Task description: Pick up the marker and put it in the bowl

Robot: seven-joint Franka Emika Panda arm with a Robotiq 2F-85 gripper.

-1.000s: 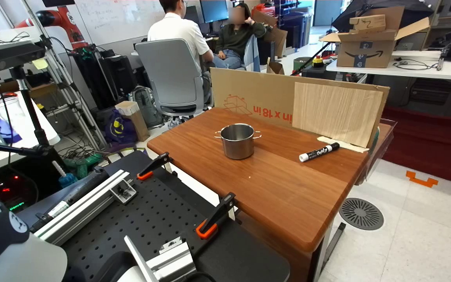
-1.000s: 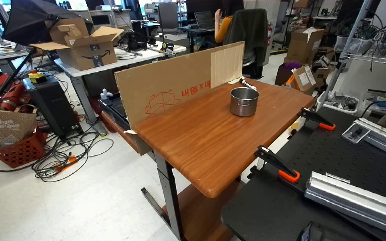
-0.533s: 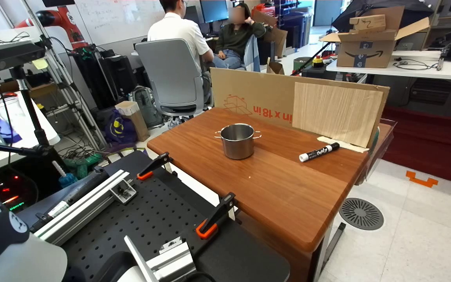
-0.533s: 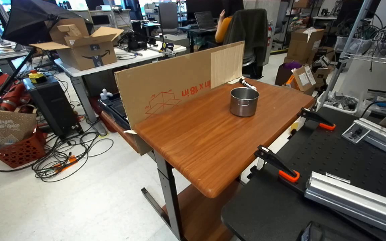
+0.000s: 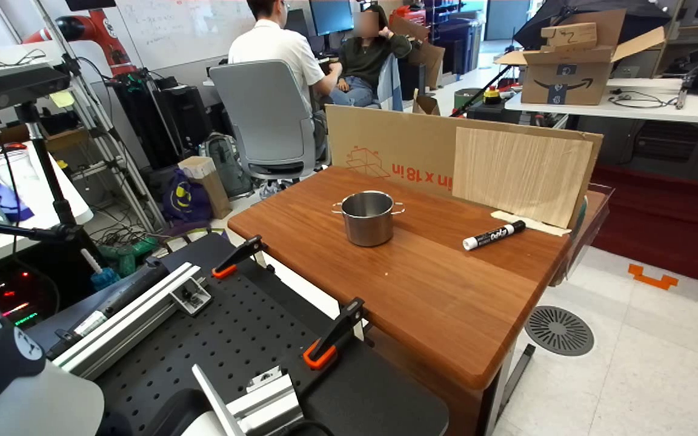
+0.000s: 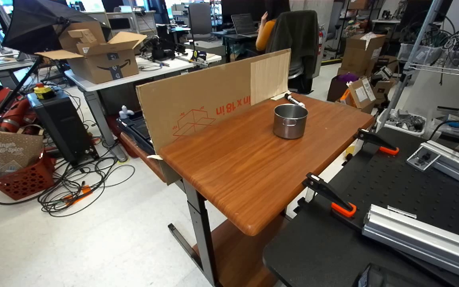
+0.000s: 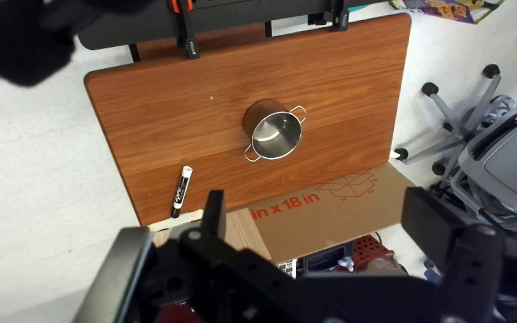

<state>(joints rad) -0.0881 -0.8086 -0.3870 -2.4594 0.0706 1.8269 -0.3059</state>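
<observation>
The marker (image 5: 494, 235) is a white pen with a dark cap and a black label. It lies on the wooden table near the cardboard in both exterior views, just behind the bowl in an exterior view (image 6: 294, 99). It also shows left of centre in the wrist view (image 7: 181, 190). The bowl (image 5: 369, 224) is a grey metal pot with two wire handles, upright on the table in both exterior views (image 6: 289, 125). The wrist view looks down into the bowl (image 7: 278, 134). My gripper (image 7: 317, 213) is wide open with nothing between its fingers, high above the table; it is outside both exterior views.
A cardboard sheet (image 5: 397, 145) stands upright along the table's far edge, with a wood-grain panel (image 5: 521, 172) on it. Black clamps (image 5: 337, 333) hold the near edge beside the black perforated plate (image 5: 252, 339). A grey chair (image 5: 267, 115) stands beyond the table.
The marker, the bowl and the visible part of the robot have not moved. Only seated people in the background have shifted their arms slightly.
</observation>
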